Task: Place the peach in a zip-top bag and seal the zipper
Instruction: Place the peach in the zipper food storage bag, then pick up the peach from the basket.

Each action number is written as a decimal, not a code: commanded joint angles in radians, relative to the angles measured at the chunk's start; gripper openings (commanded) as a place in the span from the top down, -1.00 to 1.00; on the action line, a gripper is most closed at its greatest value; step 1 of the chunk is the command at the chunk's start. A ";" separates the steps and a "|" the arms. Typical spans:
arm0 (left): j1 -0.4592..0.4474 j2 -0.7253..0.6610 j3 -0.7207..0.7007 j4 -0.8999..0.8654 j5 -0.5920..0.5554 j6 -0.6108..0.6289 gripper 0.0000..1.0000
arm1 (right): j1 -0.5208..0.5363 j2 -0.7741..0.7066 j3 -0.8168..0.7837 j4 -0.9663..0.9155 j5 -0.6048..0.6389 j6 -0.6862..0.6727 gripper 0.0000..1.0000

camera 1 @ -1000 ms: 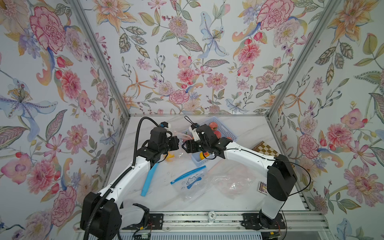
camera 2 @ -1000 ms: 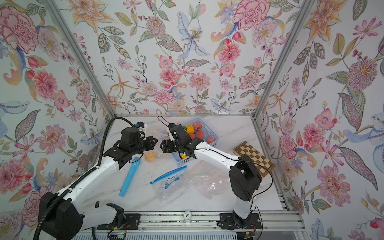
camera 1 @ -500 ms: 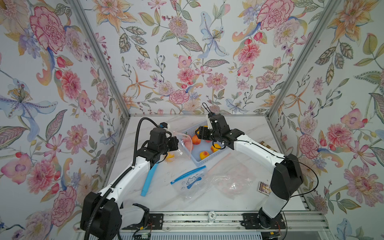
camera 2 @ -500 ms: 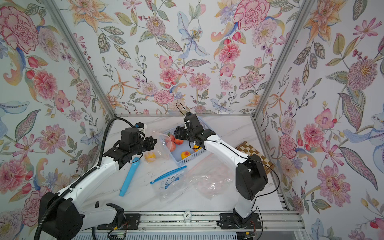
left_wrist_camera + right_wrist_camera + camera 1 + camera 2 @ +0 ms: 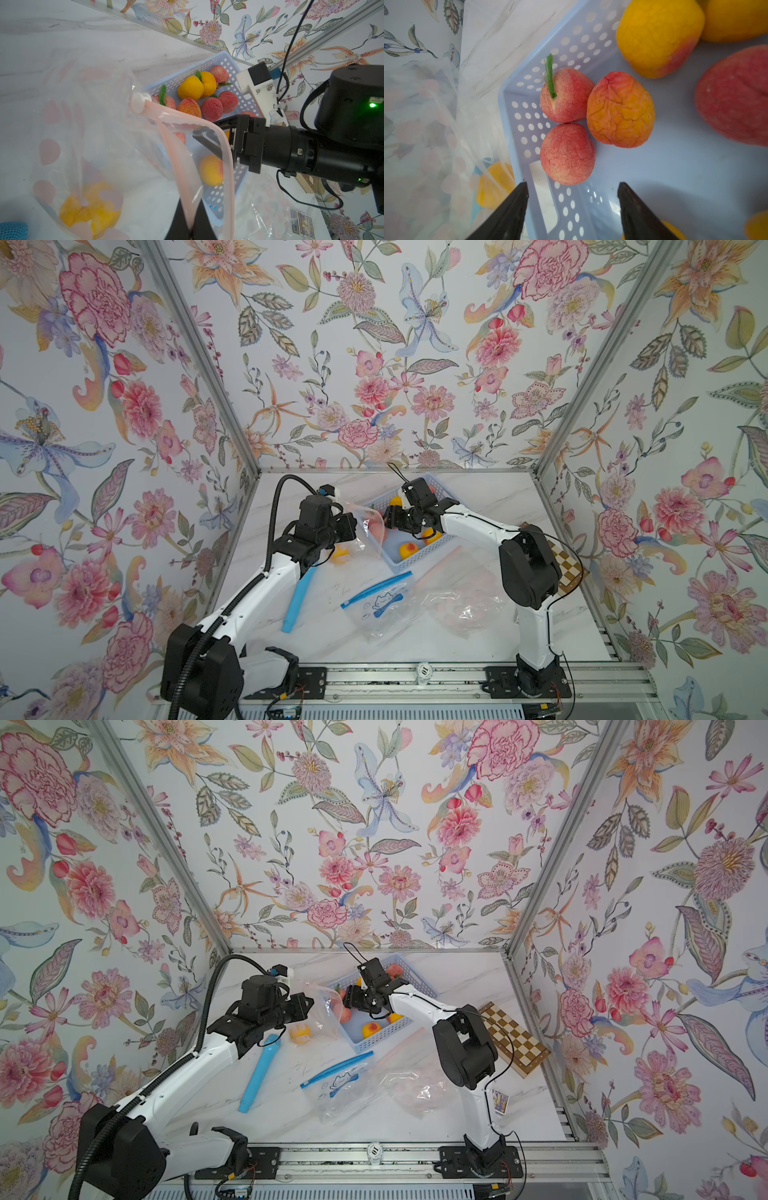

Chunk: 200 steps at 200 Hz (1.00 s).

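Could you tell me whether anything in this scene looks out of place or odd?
Yes: the bag pinched in the shut left gripper already holds a yellow peach, its zipper unsealed, yet the open right gripper hovers over the basket, as if fetching a second.

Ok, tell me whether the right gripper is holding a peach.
No, the right gripper is open and empty above a peach in the basket.

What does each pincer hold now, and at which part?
The left pincer grips the zip-top bag by its pink zipper rim. The right pincer is open above the basket and holds nothing.
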 commanded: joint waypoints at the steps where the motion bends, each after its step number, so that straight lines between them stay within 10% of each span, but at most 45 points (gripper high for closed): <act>1: 0.012 -0.005 -0.018 0.004 0.005 0.004 1.00 | 0.004 0.030 0.035 -0.010 -0.044 0.018 -0.40; 200: 0.019 0.005 -0.025 0.015 0.012 0.000 1.00 | 0.018 0.184 0.125 -0.059 -0.055 0.004 -0.41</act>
